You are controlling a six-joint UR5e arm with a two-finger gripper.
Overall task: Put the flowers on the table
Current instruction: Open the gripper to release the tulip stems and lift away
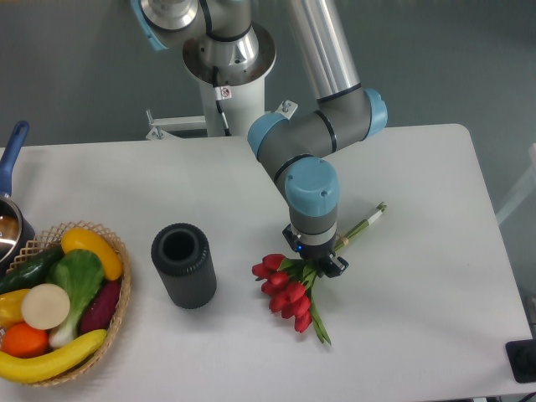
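The flowers [286, 291], a bunch of red tulips with green leaves, lie flat on the white table [419, 318] at centre right. Their stems run up and right to a cut end [377, 211]. My gripper [316, 261] points straight down over the stems, just behind the tulip heads. Its wrist hides most of the fingers. Black finger parts stick out on both sides of the stems, so the jaws look spread, with the stems between them. The dark ribbed vase [183, 265] stands upright and empty to the left of the flowers.
A wicker basket [117, 297] of fruit and vegetables sits at the front left. A pot with a blue handle [10, 159] is at the left edge. The robot base [226, 92] stands behind the table. A dark object [523, 360] is at the front right corner.
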